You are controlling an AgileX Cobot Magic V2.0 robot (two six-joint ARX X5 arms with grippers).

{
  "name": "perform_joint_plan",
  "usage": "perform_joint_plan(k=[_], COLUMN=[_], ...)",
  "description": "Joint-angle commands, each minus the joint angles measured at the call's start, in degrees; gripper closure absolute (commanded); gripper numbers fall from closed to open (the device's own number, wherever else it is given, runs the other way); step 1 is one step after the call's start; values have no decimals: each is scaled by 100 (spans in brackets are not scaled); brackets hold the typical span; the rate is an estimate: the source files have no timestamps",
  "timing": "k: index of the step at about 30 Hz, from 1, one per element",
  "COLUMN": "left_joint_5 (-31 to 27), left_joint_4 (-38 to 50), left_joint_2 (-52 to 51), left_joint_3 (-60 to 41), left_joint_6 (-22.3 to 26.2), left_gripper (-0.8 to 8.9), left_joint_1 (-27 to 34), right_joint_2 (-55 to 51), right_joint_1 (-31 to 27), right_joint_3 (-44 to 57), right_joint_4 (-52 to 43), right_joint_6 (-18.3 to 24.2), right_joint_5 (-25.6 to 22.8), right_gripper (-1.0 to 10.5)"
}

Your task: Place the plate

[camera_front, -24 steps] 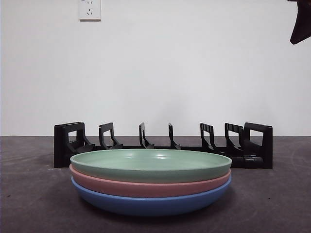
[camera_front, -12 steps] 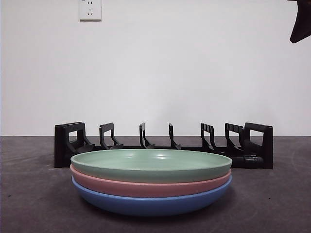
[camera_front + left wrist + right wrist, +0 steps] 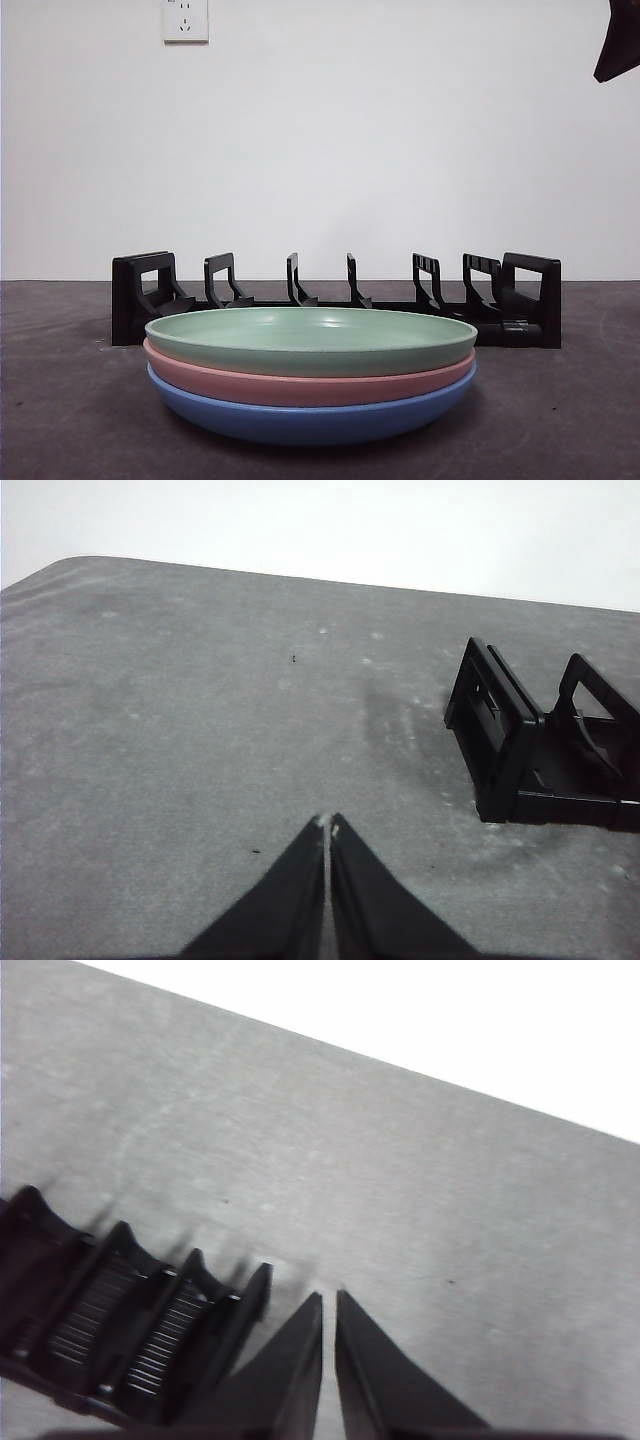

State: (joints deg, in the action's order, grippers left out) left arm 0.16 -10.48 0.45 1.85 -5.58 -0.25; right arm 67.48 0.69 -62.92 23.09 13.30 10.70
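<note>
1. Plainly, the nearest things in the front view are three stacked plates: the green plate on top, the pink plate under it and the blue plate at the bottom, resting on the dark table.
2. Just behind the stack stands the black dish rack, its upright dividers in a row across the table — every slot that shows is without a plate.
3. Farther back is the pale wall, with a power socket high on it.
4. The left gripper hangs over bare table with its jaws pressed together and nothing between them; one end of the rack lies off to the side in its view.
5. The right gripper has its jaws nearly together, only a thin slit between, gripping nothing, high above the other end of the rack.
6. A black tip at the upper corner of the front view is all that shows of an arm there — the right one.
7. My judgement: the task has barely begun. No plate is grasped, lifted or racked; picking one off the stack, presumably the green one, and standing it in a slot all remains.
</note>
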Motion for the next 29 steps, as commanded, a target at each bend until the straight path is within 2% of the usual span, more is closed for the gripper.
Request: perform_joint_plan(k=[1, 3, 7, 10, 15, 22, 29], left_joint_5=[13, 13, 15, 15, 15, 13, 13], left_joint_4=[-24, -24, -24, -24, -24, -24, -28], left_joint_2=[4, 4, 4, 4, 4, 4, 0], left_joint_3=[-101, -101, -101, -101, -101, -101, -101], left_joint_6=[-26, -28, -28, -28, -28, -26, -28], left_gripper=[806, 806, 806, 806, 806, 806, 806], left_joint_1=[0, 0, 0, 0, 0, 0, 0], right_joint_2=[-372, -905, -2518, -3821, -5615, -6730, -6728], right_joint_1=[4, -4, -46, 55, 234, 96, 98], right_joint_3=[146, 699, 2662, 4030, 5440, 6166, 6225], right_joint_4=[0, -269, -1355, -1843, -1832, -1663, -1379], right_joint_6=[85, 85, -90, -417, -748, -1034, -1141], right_joint_5=[-157, -409, -999, -1012, -994, -901, -861], right_gripper=[927, 927, 927, 927, 927, 927, 927])
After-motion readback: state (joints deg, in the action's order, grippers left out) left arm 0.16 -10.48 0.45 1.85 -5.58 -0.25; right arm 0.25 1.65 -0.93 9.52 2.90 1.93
